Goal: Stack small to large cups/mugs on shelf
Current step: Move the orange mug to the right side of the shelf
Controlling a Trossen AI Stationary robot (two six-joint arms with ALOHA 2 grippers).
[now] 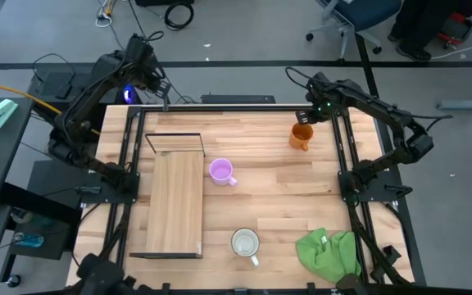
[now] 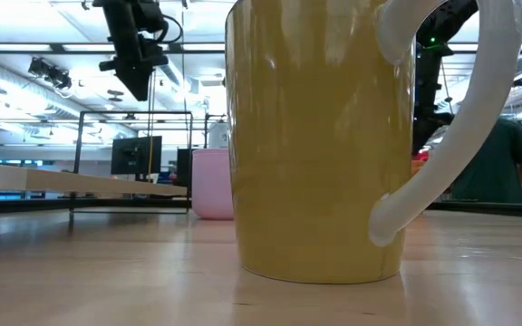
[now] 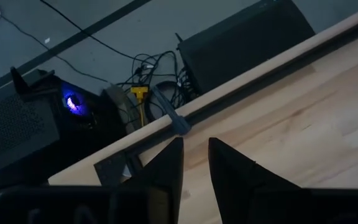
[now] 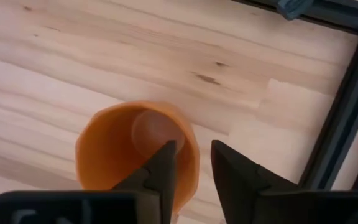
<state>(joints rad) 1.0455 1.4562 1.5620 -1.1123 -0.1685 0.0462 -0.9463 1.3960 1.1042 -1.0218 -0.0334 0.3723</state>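
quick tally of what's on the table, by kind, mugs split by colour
Purple mug: 1
Orange mug: 1
Yellow mug: 1
Wooden shelf: 1
Green cloth: 1
Total: 5 things, 3 of them mugs, all off the shelf.

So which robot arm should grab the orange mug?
The right one, probably. The right gripper hangs just above the orange mug, fingers slightly apart over its rim. The left gripper waits at the table's far edge, away from all the mugs.
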